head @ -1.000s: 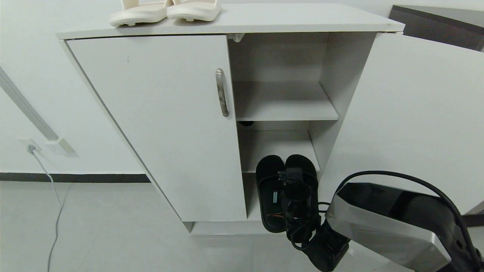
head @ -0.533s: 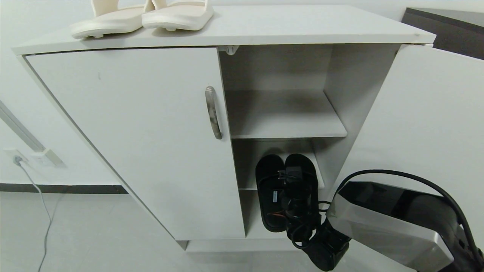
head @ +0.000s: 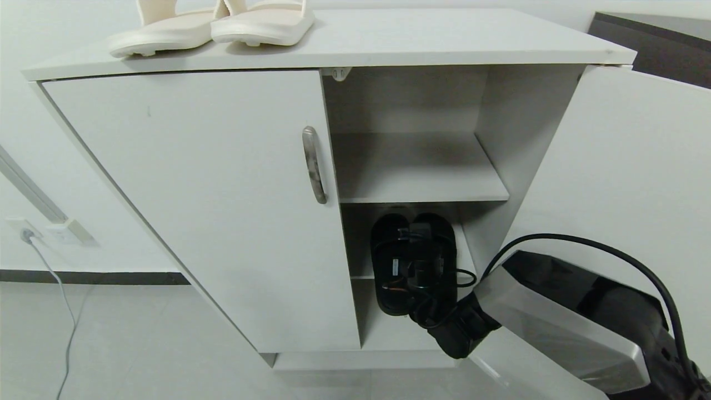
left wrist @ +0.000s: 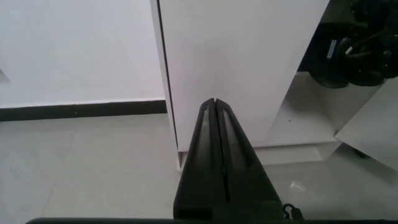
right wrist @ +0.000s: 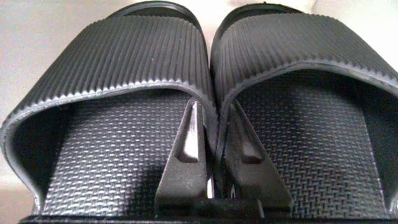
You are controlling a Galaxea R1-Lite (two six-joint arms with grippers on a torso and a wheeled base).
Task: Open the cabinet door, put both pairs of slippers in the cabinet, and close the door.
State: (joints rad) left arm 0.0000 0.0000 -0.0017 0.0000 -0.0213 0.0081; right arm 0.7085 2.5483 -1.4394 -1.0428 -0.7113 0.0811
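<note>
Two ribbed black slippers (right wrist: 124, 74) sit pinched in the right gripper (right wrist: 214, 107); the slim left gripper (left wrist: 214, 103) is pressed together.

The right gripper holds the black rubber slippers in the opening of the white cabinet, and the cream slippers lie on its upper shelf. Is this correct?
No. The head view shows the pair of cream foam slippers on top of the white wooden cabinet, not on its upper shelf. The right gripper does hold the pair of black rubber slippers there.
</note>
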